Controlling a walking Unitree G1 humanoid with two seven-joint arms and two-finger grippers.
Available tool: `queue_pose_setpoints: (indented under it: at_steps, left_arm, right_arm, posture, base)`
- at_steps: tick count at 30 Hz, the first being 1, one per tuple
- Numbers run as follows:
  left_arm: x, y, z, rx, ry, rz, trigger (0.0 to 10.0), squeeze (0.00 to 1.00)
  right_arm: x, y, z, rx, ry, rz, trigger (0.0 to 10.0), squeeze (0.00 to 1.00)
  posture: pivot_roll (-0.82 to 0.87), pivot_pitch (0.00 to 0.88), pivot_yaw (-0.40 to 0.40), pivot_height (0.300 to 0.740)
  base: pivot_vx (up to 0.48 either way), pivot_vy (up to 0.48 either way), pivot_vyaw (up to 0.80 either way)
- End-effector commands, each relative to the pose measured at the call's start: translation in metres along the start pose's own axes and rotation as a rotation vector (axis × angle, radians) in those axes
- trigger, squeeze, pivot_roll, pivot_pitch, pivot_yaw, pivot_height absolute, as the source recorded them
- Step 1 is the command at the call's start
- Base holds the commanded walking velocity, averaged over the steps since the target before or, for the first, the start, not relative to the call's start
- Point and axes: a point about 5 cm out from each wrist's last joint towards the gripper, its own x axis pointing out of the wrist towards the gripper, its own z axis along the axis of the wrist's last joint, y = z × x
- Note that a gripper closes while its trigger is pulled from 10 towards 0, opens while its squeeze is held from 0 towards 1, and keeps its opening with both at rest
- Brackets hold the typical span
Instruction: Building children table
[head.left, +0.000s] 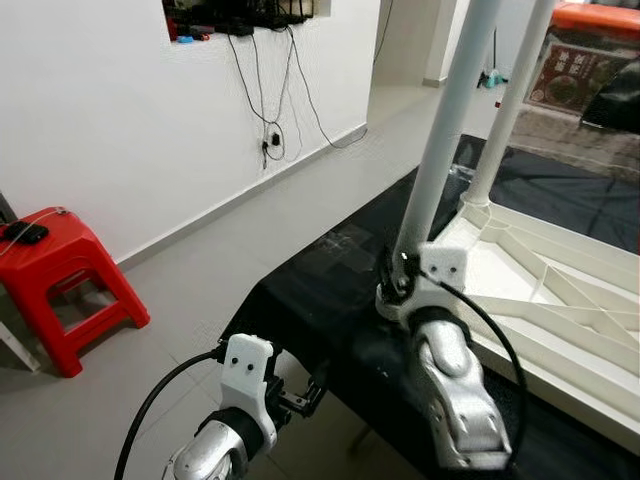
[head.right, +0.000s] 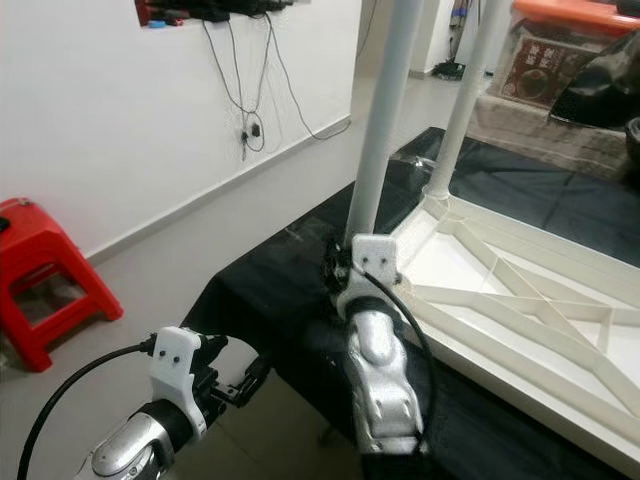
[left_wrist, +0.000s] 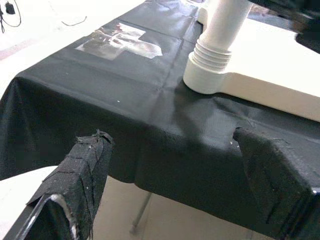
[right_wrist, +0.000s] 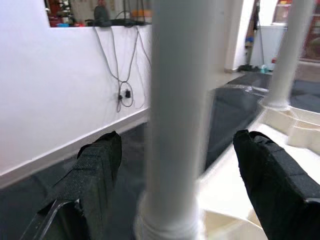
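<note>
A white children's table top (head.left: 560, 290) lies upside down on a black-covered table (head.left: 320, 280). Two white legs stand upright in its corners: a near leg (head.left: 440, 150) and a far leg (head.left: 510, 110). My right gripper (right_wrist: 176, 137) is at the base of the near leg (right_wrist: 182, 100). It is open, one black finger on each side of the leg with a gap on both sides. My left gripper (left_wrist: 170, 135) hangs low in front of the black table's near edge, open and holding nothing. It points toward the near leg's ribbed collar (left_wrist: 207, 65).
A red plastic stool (head.left: 60, 280) with a dark phone (head.left: 25, 232) on it stands by the white wall at the left. Cables (head.left: 270, 130) hang down the wall to a socket. Pale floor runs between the wall and the black table.
</note>
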Motion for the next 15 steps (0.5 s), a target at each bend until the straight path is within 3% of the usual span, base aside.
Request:
queue_pose_setpoints:
  at_steps: [1, 3, 6, 15]
  left_arm:
    - [0.0, 0.004, -0.005, 0.015, 0.018, 0.004, 10.0, 0.0]
    - [0.001, 0.006, -0.006, 0.019, 0.021, 0.003, 10.0, 0.0]
    - [0.002, 0.008, -0.007, 0.026, 0.022, 0.011, 10.0, 0.0]
    - [0.008, 0.014, -0.01, 0.044, 0.022, 0.032, 10.0, 0.0]
  right_arm:
    - [-0.007, 0.001, -0.002, 0.004, 0.009, 0.042, 10.0, 0.0]
    - [-0.016, -0.001, -0.006, 0.023, 0.04, 0.067, 10.0, 0.0]
    - [-0.023, -0.003, -0.009, -0.023, 0.044, 0.075, 10.0, 0.0]
    - [-0.029, 0.0, -0.02, 0.015, 0.064, 0.04, 10.0, 0.0]
  posture:
    - [0.15, 0.0, -0.027, 0.74]
    - [0.15, 0.0, -0.021, 0.74]
    - [0.14, 0.0, -0.019, 0.74]
    - [0.14, 0.0, -0.011, 0.74]
  base:
    - [0.0, 0.0, 0.0]
    - [0.0, 0.0, 0.0]
    - [0.0, 0.0, 0.0]
    - [0.0, 0.0, -0.8]
